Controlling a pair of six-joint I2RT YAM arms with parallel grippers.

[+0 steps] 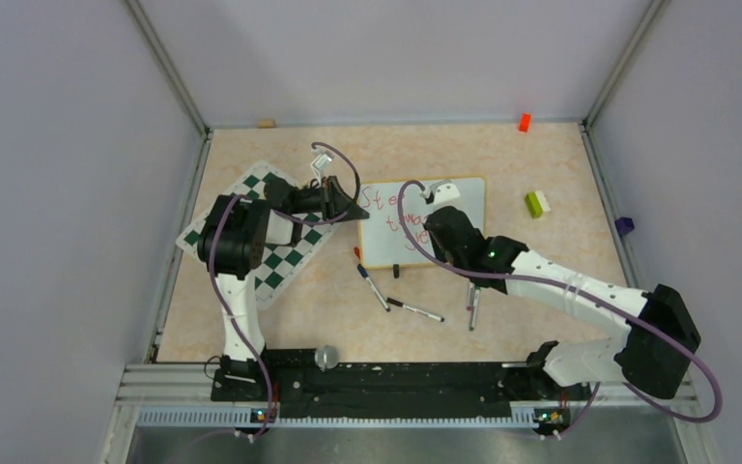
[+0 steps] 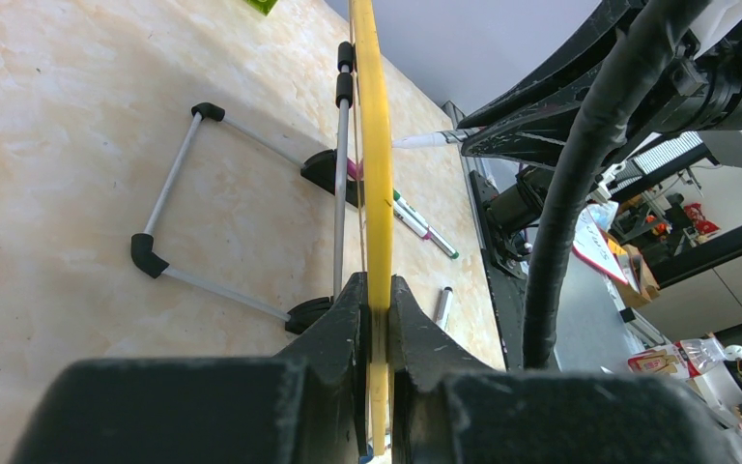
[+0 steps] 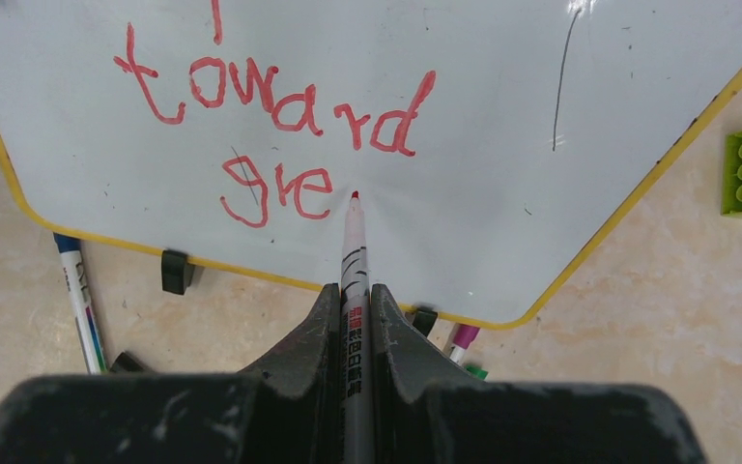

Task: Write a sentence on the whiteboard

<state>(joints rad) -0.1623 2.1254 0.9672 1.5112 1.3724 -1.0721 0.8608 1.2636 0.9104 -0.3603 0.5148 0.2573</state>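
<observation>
Looking down the right wrist view, we find the right end effector [image 3: 353, 295] closed tight on a red marker [image 3: 354, 242], its two fingers pinching the barrel with no gap showing. The marker's long axis runs straight out from the fingers toward the far edge of the whiteboard [image 3: 541, 126]. Its red tip sits just right of the last letter written. Whether the tip touches the white surface or hangs just above it, we cannot tell.

The sentence [image 3: 275, 106] is unfinished, by our reading: "toward" fills the middle line and only "gre" stands on the near line. The rest of that word belongs to the right of the "e", and bare board lies that way. The coming stroke therefore turns on carrying the tip rightward along the same line.

The left end effector [image 2: 377, 295] is closed on the yellow left edge of the whiteboard, seen edge-on between its fingers, and we take it to be steadying the board. From above, the whiteboard lies mid-tabletop [image 1: 541, 280] between the two arms. The right arm reaches across its near right part, so that arm is the one placed to write. Spare markers [image 1: 415, 310] lie just near of the board, clear of the tip's path as far as we can judge.
</observation>
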